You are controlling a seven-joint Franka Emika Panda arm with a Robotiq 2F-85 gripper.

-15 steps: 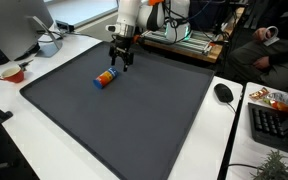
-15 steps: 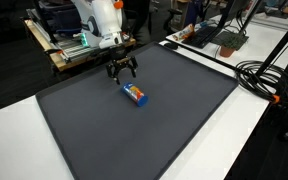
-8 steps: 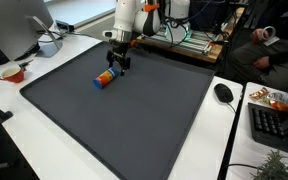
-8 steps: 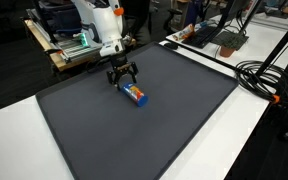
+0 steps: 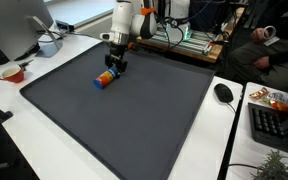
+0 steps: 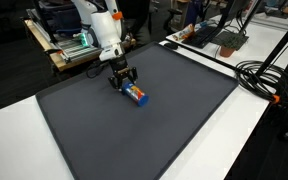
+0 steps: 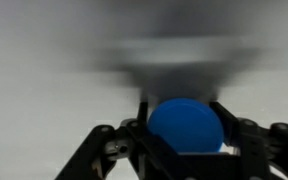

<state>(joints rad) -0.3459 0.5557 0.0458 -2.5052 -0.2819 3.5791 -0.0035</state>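
Observation:
A small cylindrical container (image 5: 104, 79) with a blue end and orange and blue sides lies on its side at the far part of the dark mat (image 5: 134, 125); it shows in both exterior views (image 6: 137, 96). My gripper (image 5: 114, 67) is down over one end of it (image 6: 125, 83). In the wrist view the round blue end (image 7: 186, 125) fills the gap between the two black fingers (image 7: 234, 128), which are at both its sides. The gripper (image 7: 186, 135) is still closing on the container. The wrist picture is blurred above the jaws.
A monitor (image 5: 19, 25) and a red cup (image 5: 12, 73) stand beside the mat on the white table. A mouse (image 5: 223, 92), a keyboard (image 5: 274, 125) and a snack packet (image 5: 269, 98) lie at the other side. Thick cables (image 6: 264, 75) run along the table's edge.
The gripper has come down and across from above the mat onto the container's end, and its jaws have gone from wide open to partly closed round the blue end.

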